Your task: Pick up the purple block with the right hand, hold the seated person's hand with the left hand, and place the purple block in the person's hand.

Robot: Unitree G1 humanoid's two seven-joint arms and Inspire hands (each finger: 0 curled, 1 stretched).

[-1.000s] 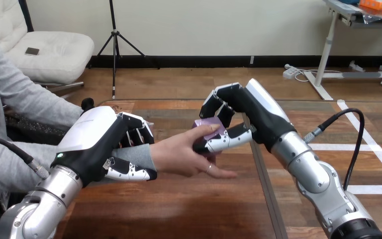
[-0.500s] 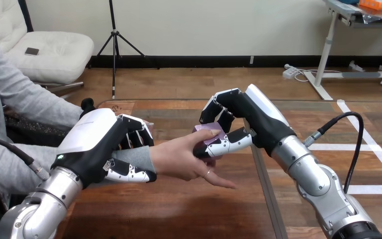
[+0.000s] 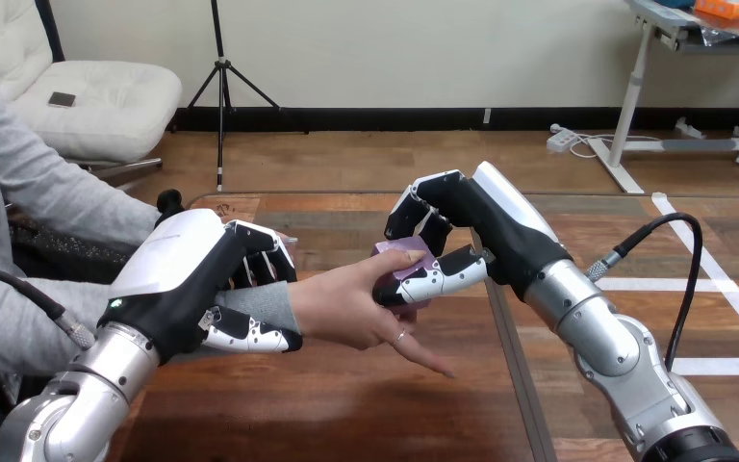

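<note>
Where hands meet: purple block (image 3: 406,256) pinched by right hand (image 3: 476,231), touching person's hand (image 3: 346,306) at its 1 o'clock.
Left hand (image 3: 188,279): curled round person's wrist (image 3: 262,308), 9 o'clock.

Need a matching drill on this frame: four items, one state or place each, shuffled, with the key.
Column one
1. left hand
2. right hand
3. purple block
4. person's hand

Column two
A. pinched between a robot thumb and fingers
B. curled round the person's wrist
C. stretched out above the table, thumb touching the block
D. shut on the purple block

Pairs: 1-B, 2-D, 3-A, 4-C
</note>
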